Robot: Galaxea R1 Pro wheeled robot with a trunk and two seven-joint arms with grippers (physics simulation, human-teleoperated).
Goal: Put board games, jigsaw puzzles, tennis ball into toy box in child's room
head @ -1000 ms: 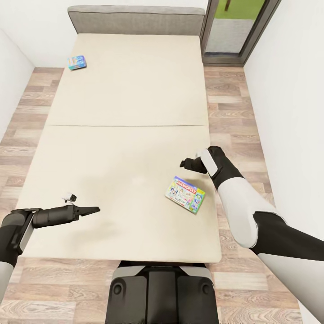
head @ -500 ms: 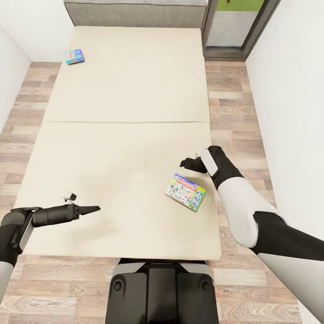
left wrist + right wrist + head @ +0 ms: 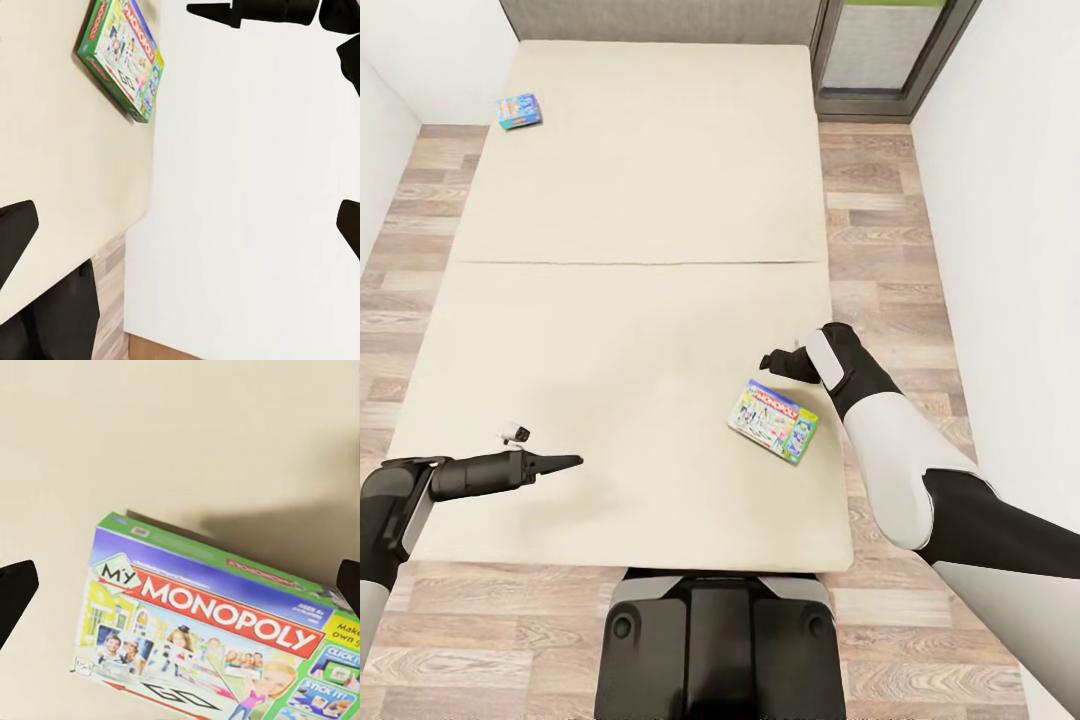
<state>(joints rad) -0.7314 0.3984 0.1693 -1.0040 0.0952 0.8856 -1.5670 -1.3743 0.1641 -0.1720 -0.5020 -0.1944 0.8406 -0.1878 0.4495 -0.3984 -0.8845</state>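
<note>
Two board games lie on the bed. The green-edged Monopoly box rests flat near the mattress's right edge. My right gripper hovers open just beyond the box's far corner, above the mattress and not touching it. Its fingertips stand wide apart on either side of the box. A small blue box sits at the far left corner of the bed. My left gripper is open and holds nothing over the near left part of the mattress. The toy box and table are out of view.
White walls close in on both sides, with strips of wood floor between them and the bed. A glass door stands at the far right. My base is against the bed's foot.
The whole picture has slid so the bed sits higher in view and the headboard is nearly cut off: the camera moved. Both arms and both game boxes keep their places.
</note>
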